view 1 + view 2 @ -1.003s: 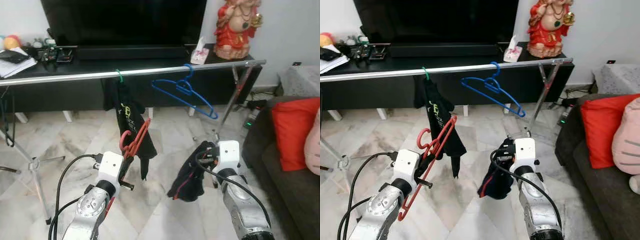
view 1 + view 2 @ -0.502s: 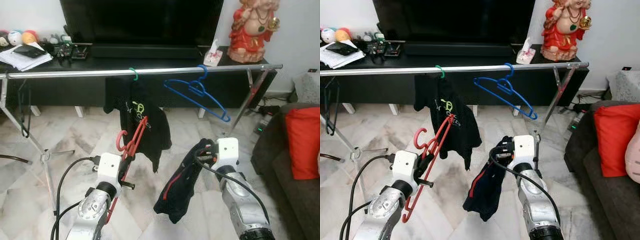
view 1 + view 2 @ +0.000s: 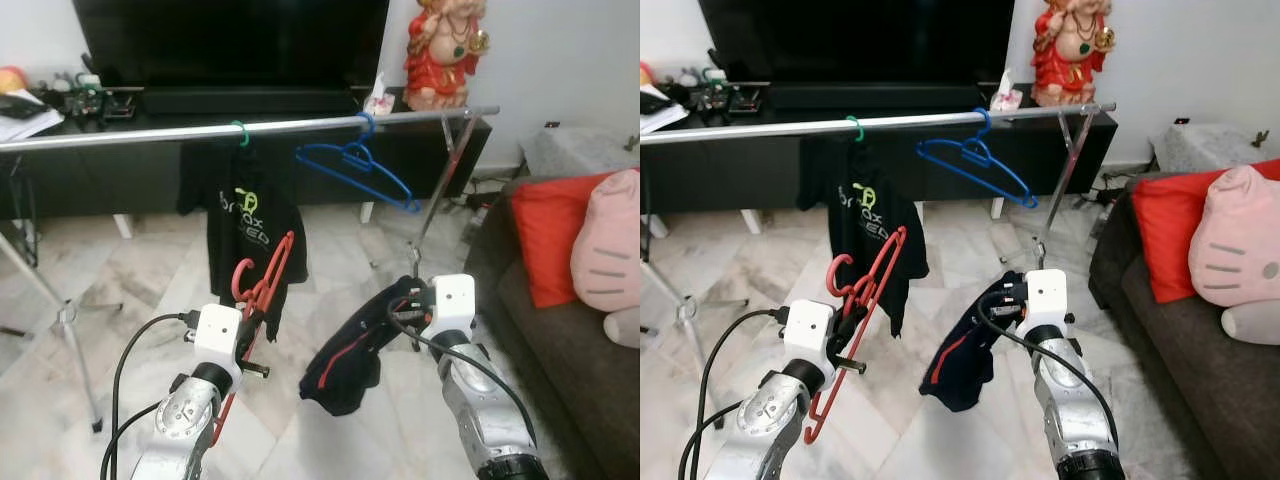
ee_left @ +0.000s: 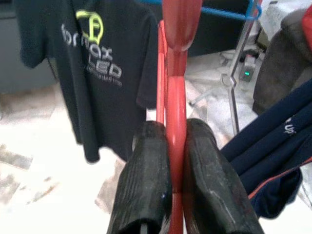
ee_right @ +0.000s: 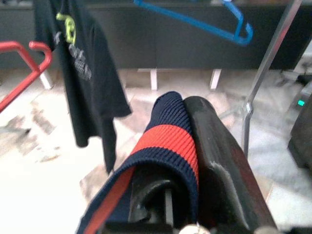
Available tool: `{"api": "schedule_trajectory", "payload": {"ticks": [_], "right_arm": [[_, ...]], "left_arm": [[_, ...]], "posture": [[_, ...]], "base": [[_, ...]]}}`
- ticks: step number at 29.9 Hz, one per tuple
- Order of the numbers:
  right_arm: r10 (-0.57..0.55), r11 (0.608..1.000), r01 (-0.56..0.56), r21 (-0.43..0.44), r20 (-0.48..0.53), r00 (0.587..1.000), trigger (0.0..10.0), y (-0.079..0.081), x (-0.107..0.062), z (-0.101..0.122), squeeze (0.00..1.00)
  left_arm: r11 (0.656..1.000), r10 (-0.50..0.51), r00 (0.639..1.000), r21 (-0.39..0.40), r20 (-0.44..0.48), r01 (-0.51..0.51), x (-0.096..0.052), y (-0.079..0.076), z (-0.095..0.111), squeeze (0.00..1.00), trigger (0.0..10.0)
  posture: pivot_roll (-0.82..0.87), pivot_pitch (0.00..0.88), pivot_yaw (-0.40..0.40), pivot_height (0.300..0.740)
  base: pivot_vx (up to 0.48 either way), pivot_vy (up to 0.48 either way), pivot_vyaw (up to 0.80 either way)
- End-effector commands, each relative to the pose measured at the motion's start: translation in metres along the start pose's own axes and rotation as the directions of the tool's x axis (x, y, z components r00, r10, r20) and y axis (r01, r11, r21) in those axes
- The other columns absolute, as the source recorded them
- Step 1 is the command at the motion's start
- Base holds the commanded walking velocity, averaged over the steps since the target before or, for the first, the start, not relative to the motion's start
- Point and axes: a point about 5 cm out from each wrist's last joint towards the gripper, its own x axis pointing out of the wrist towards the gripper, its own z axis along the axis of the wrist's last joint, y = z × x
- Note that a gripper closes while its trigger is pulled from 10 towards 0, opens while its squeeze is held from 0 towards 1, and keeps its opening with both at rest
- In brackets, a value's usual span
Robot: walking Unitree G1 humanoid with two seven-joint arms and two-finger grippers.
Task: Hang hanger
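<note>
Landmark: the silver clothes rail (image 3: 150, 132), running across in front of the black TV console (image 3: 760, 170). Two hangers on the rail: a green-hooked one carrying a black printed T-shirt (image 3: 243, 215), and an empty blue hanger (image 3: 355, 172) just beside it toward the rail's right end. Third hanger, the red hanger (image 3: 262, 290), is below the rail, clamped between the closed fingers of the left gripper (image 4: 168, 180). Right gripper (image 5: 187, 161) is also below the rail, fingers pinched on a navy garment with red trim (image 3: 345, 355).
</note>
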Motion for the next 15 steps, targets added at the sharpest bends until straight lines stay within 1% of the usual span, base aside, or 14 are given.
{"api": "schedule_trajectory", "payload": {"ticks": [1, 15], "right_arm": [[-0.009, 1.000, 0.008, 0.012, 0.023, 1.000, 10.0, -0.0014, 0.0011, 0.0043, 0.00], [-0.008, 1.000, 0.008, 0.017, 0.024, 1.000, 10.0, -0.0005, 0.0003, 0.0033, 0.00]], "left_arm": [[1.000, -0.005, 1.000, 0.000, 0.012, 0.005, 0.0012, -0.0014, 0.0033, 0.00, 10.0], [1.000, -0.002, 1.000, 0.004, 0.007, 0.002, 0.0007, -0.0014, 0.0030, 0.00, 10.0]], "posture": [[0.02, 0.000, -0.037, 0.740], [0.02, 0.000, -0.034, 0.740]], "base": [[-0.292, 0.266, 0.00], [-0.279, 0.315, 0.00]]}}
